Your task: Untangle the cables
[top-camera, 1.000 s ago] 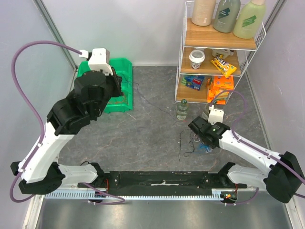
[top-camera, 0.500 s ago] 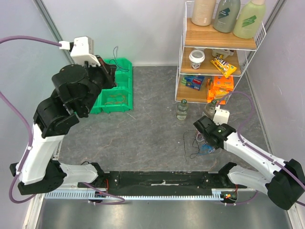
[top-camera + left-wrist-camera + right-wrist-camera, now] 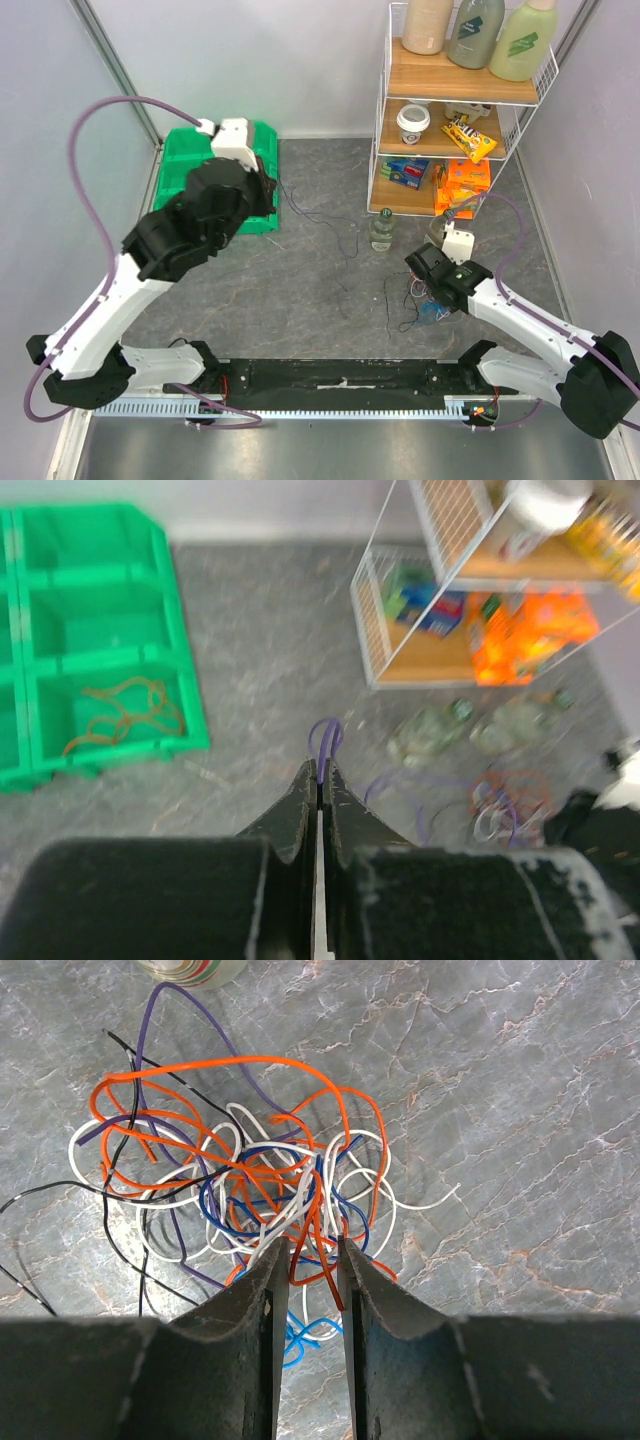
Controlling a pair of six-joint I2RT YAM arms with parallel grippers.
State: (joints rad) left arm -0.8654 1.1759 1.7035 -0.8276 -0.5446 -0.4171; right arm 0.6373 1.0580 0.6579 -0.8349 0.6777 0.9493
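Cables (image 3: 250,1180) in orange, white, blue, black and purple lie in a loose tangle on the grey marbled table (image 3: 500,1110). In the top view the tangle sits low and right of centre, just below two clear bottles (image 3: 381,230) that stand in front of the wire shelf rack (image 3: 455,88).

The right gripper (image 3: 310,1245) is down over the near edge of the tangle. Its jaws are partly apart, and orange and white strands run through the gap without being pinched.

The left gripper (image 3: 320,772) is clenched, and a purple cable (image 3: 325,742) is nipped between its tips and loops out just beyond them. In the top view this purple strand trails from the gripper, which is beside the green bin (image 3: 100,662) at the upper left, across the table toward the bottles. It is a thin line well apart from the main tangle at its start. Whether its far end joins the tangle I cannot tell.

A small bundle of orange cables (image 3: 120,712) lies in one compartment of the bin.

On the rack, three large bottles (image 3: 474,35) fill the top shelf. A lidded cup (image 3: 412,124) and a yellow packet (image 3: 468,137) sit on the middle shelf, with a blue box (image 3: 405,172) and orange packs (image 3: 462,180) below. All of these carry printing, but it is too small and too blurred to read.
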